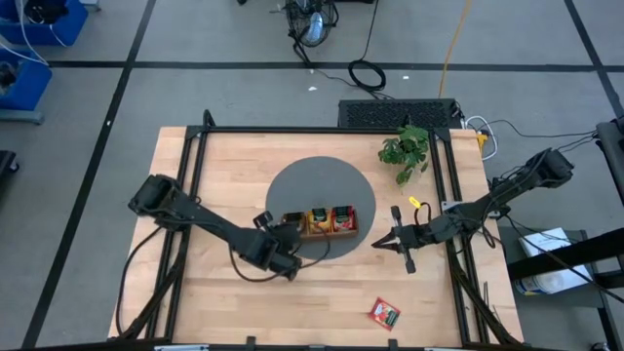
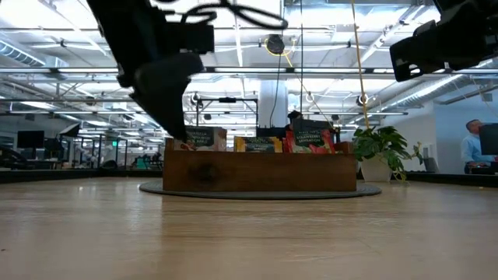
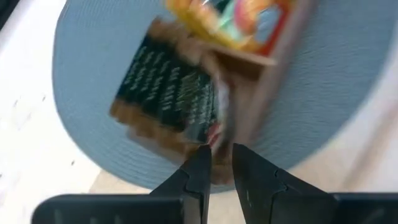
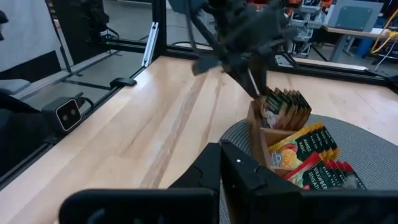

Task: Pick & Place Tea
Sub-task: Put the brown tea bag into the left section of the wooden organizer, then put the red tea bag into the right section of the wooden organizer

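1. Pale wood makes up the worktop [image 1: 224, 166], framed by black rails, with a round grey mat [image 1: 317, 180] at its middle and a small potted plant [image 1: 406, 151] toward the far right corner.
2. On the left, the left claw [image 1: 290, 249] hangs just at the left end of the wooden tray [image 2: 261, 173], which stands on the mat; its fingers [image 3: 200, 171] are slightly parted, with the edge of a sachet between their tips.
3. Dark green tea sachets [image 1: 293, 223] fill the tray's left compartment, directly beside that claw.
4. Orange-yellow sachets [image 1: 319, 220] stand in the middle compartment and red sachets [image 1: 343, 217] in the right one.
5. Right of the tray, well apart from it, the right claw [image 1: 382, 243] hovers over bare wood with its fingers shut and empty.
6. One loose red sachet [image 1: 384, 313] lies flat near the worktop's front edge, near the right claw.
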You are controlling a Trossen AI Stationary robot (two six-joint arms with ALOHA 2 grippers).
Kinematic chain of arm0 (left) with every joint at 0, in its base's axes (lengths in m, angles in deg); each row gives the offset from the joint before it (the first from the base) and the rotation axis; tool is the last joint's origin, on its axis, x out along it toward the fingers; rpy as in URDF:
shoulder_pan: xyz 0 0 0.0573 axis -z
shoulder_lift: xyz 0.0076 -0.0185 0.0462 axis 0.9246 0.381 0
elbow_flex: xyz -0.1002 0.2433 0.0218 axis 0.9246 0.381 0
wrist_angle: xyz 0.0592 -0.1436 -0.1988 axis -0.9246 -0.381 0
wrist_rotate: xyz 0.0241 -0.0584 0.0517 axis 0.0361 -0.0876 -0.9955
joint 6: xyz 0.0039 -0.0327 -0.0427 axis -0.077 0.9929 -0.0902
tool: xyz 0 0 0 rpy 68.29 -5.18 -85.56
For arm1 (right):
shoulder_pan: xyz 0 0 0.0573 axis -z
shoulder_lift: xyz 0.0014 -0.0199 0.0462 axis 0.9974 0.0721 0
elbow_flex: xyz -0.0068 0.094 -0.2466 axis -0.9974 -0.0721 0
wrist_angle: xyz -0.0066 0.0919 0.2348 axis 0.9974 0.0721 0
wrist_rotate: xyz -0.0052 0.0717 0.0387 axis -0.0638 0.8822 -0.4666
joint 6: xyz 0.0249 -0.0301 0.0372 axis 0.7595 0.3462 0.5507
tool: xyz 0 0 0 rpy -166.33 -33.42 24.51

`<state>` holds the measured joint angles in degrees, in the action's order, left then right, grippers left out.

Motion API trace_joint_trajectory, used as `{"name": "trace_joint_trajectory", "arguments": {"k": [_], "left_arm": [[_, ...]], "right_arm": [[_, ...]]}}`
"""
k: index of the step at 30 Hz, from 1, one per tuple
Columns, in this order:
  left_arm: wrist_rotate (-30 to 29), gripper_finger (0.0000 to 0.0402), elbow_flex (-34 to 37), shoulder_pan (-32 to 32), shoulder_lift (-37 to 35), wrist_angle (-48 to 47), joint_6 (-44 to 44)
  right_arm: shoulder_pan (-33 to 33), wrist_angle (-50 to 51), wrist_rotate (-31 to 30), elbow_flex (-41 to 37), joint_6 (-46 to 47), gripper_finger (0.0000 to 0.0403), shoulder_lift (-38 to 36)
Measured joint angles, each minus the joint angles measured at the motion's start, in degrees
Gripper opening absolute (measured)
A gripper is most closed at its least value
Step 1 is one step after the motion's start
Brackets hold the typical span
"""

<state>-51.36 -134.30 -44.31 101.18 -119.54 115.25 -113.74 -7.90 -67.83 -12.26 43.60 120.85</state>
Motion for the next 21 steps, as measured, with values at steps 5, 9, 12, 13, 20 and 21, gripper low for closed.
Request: {"name": "trace_joint_trajectory", "arguments": {"k": [5,9,12,13,20,21], "left_arm": [[-2.85,0.0072,2.46,-2.66,0.00,1.09,0.99],[-5.21,0.0072,2.65,-3.29,0.01,3.58,-0.86],[-5.82,0.0072,2.65,-2.58,0.02,7.40,-5.74],[-5.86,0.0072,2.48,-2.45,0.02,8.41,-7.41],[-4.31,0.0072,-1.12,-1.04,0.02,12.02,-11.03],[-3.02,0.0072,-1.15,-0.33,0.02,14.18,-12.76]], "right_arm": [[0.00,0.00,0.05,0.00,-0.36,0.0001,0.02],[0.00,0.66,0.09,0.00,-0.42,0.0001,0.38],[0.00,0.66,0.11,-0.88,-0.35,0.0001,0.94],[0.00,0.56,0.13,-1.11,-0.40,0.0001,1.12],[0.00,0.46,0.11,-1.44,-1.02,0.0001,1.16],[0.00,0.42,0.13,-1.44,-0.92,0.0001,1.16]]}}
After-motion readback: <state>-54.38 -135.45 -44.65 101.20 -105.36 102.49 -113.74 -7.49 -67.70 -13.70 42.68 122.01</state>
